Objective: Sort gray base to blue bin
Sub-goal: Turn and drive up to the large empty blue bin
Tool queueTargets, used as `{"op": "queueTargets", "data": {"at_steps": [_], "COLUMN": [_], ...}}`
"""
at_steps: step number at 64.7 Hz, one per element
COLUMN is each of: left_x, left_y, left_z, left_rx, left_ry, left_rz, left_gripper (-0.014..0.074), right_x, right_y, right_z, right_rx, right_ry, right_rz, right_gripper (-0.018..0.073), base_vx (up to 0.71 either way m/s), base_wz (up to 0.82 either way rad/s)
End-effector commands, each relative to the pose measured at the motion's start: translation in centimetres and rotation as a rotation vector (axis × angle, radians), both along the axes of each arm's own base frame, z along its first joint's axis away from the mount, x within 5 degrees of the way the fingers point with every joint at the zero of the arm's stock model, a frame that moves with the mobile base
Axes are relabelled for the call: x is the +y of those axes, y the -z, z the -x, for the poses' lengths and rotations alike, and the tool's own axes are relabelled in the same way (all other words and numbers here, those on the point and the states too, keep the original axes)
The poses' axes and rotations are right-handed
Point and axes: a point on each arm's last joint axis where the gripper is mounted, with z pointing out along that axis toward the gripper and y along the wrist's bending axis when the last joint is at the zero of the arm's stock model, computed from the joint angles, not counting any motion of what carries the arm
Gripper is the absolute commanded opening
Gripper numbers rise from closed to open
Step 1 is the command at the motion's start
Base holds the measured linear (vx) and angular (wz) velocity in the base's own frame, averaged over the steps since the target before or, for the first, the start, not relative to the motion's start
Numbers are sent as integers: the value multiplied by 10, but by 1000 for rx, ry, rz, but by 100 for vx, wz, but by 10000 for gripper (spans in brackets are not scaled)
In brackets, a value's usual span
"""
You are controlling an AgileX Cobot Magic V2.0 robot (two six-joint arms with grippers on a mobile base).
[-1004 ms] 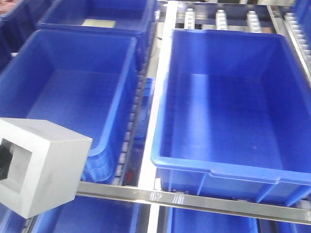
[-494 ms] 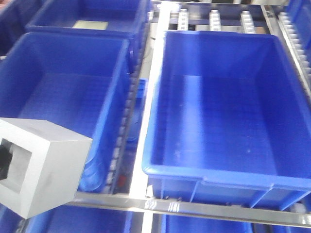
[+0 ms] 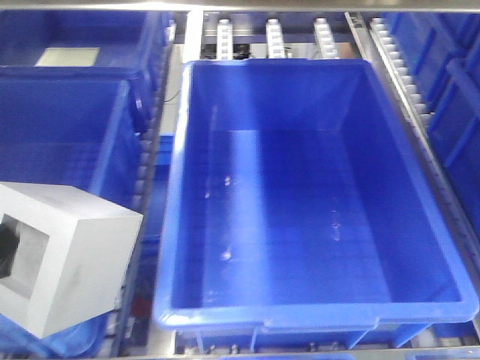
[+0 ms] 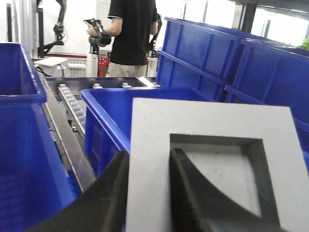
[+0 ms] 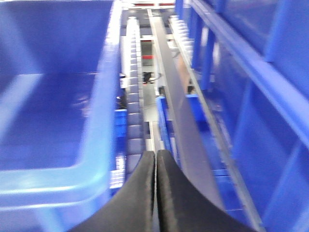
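Note:
The gray base [image 3: 71, 262] hangs at the lower left of the front view, its square recess facing left, over the bin to the left of the blue bin. My left gripper [image 4: 148, 157] is shut on one wall of the gray base [image 4: 212, 121]: one black finger is outside, the other inside the recess. That inner finger [image 3: 6, 247] just shows in the front view. The blue bin [image 3: 300, 64] fills the middle, empty, with small white scuffs on its floor. My right gripper [image 5: 155, 154] is shut on nothing, beside the blue bin's rim [image 5: 53, 179].
More blue bins stand at the left [image 3: 67, 127] and right [image 3: 450, 97]; the back-left bin holds a pale flat item [image 3: 67, 56]. Roller rails [image 3: 274, 34] run behind the blue bin, and a metal rail [image 5: 178, 125] runs beside it. A person in black [image 4: 133, 34] stands beyond.
The front view has swung right: the large blue bin has slid left to the middle of the frame. The gray base stays held in the same spot of the frame.

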Motion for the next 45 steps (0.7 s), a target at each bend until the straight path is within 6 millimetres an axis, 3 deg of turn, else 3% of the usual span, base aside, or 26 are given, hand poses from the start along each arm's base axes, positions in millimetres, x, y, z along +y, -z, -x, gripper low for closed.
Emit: {"op": "queueTargets", "data": {"at_steps": [1, 45], "left_x": [2, 2], "left_y": [-20, -20], "left_z": [1, 1], "left_rx": [-110, -110], "left_ry": [-11, -11], "left_rz": [74, 74], "left_gripper": [146, 146], "right_x": [0, 0], "right_y": [-7, -7], "right_z": [-1, -1], "right_rx": [-72, -72], "right_ry": [1, 1], "right_rz": [20, 20], "right_gripper": [-5, -5], "base_vx": [9, 3], "base_wz": [-22, -8]}}
